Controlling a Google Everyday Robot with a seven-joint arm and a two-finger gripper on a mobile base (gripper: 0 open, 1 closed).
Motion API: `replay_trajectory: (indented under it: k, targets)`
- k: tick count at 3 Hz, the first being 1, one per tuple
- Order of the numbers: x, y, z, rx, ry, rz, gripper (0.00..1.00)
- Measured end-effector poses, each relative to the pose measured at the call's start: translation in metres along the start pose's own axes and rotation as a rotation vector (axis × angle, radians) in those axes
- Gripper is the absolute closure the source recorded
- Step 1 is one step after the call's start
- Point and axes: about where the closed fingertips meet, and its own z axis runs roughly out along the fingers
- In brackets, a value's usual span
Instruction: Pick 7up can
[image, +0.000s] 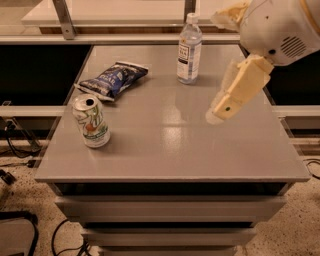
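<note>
Reaching for the 7up can (91, 121) is judged to be the step in hand; no grasp has yet been made. The can stands upright at the left of the frame, near the left edge of the tabletop (170, 150). It is just below the dark blue snack bag (112, 78) and well apart from the hand (217, 114).

The hand is held above the tabletop, right of centre in the frame, and is angled down and to the left. Nothing is seen in it. Whether the hand is open or closed cannot be told from this view.

For the next move, the hand would have to be carried leftward across the tabletop and lowered to the height of the can body. It would have to be open wide enough for the body to be taken between its two sides. The snack bag lies near the can and should not be disturbed. The water bottle (189, 48), at the upper centre of the frame, stands well clear of the likely path.

The arm housing is cut off at the upper right corner of the frame. The far side of the hand is hidden by its near face. The rear of the can is not shown, and its printing cannot be read.
</note>
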Motion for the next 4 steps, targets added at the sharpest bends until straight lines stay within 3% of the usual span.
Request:
replay_trajectory:
  k: [2, 4]
  targets:
    - [-0.018, 0.006, 0.042, -0.107, -0.198, 0.056, 0.00]
    - [-0.055, 0.024, 0.085, -0.170, -0.308, 0.072, 0.00]
